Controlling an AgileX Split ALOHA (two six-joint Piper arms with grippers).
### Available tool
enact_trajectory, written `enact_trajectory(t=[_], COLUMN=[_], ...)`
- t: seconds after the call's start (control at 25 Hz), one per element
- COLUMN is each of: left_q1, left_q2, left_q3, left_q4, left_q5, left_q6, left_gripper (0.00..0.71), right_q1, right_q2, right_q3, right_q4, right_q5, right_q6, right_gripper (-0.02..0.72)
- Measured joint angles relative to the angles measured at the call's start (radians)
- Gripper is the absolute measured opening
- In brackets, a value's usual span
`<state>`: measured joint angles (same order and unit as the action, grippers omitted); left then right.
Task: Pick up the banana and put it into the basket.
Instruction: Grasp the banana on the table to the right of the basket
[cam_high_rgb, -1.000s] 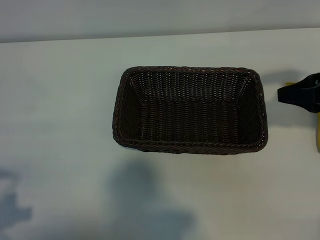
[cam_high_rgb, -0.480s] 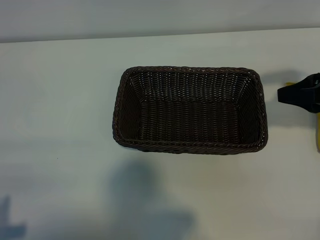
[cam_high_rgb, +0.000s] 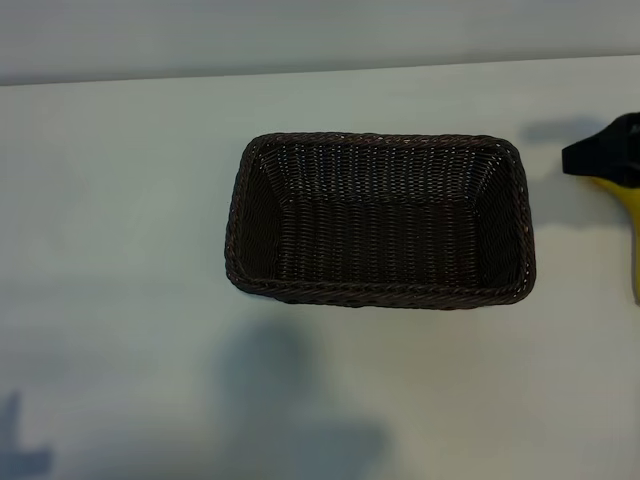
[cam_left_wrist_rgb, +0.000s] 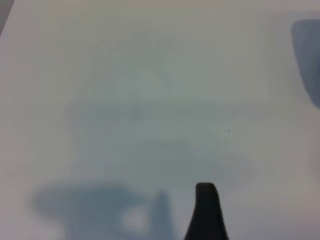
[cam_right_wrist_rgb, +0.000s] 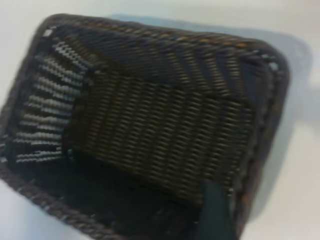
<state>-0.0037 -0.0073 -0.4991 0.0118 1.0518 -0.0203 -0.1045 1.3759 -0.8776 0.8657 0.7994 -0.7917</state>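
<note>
the left claw (cam_left_wrist_rgb: 206, 210) is seen over bare worktop (cam_high_rgb: 120, 220), well apart from the basket (cam_high_rgb: 380, 290), only one dark fingertip showing; its fingers are set apart and nothing is held. the basket is shown lying empty at mid-worktop. just beside the basket's right end, the right claw (cam_high_rgb: 605, 160) is seen at the frame edge, open above the banana (cam_high_rgb: 632, 235), which lies on the worktop, outside the basket.

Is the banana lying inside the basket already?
No, the basket holds nothing in the exterior view; the banana shows at the far right edge, outside it.
</note>
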Motion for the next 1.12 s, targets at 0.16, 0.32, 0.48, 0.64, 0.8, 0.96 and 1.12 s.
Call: enact_trajectory(t=[0.16, 0.32, 0.48, 0.64, 0.8, 0.96, 1.12], left_q1=[0.000, 0.000, 0.000, 0.000, 0.000, 0.000, 0.000], left_q2=[0.000, 0.000, 0.000, 0.000, 0.000, 0.000, 0.000], left_q3=[0.000, 0.000, 0.001, 0.001, 0.001, 0.001, 0.001], left_q4=[0.000, 0.000, 0.000, 0.000, 0.001, 0.001, 0.001], left_q5=[0.000, 0.000, 0.000, 0.000, 0.000, 0.000, 0.000], left_q6=[0.000, 0.000, 0.000, 0.002, 0.002, 0.005, 0.005], left_gripper=[0.570, 0.570, 0.569, 0.569, 0.569, 0.569, 0.569], right_q1=[0.000, 0.000, 0.000, 0.000, 0.000, 0.000, -0.001], right_q2=[0.064, 0.114, 0.151, 0.186, 0.231, 0.298, 0.365], right_q3=[-0.070, -0.117, -0.135, -0.144, -0.147, -0.147, -0.147], right_q4=[-0.129, -0.285, -0.442, -0.564, -0.671, -0.768, -0.793], right_q5=[0.008, 0.017, 0.008, -0.023, -0.064, -0.074, -0.089], right_q6=[0.095, 0.233, 0.400, 0.516, 0.614, 0.667, 0.694], right_gripper=[0.513, 0.513, 0.513, 0.513, 0.513, 0.513, 0.513])
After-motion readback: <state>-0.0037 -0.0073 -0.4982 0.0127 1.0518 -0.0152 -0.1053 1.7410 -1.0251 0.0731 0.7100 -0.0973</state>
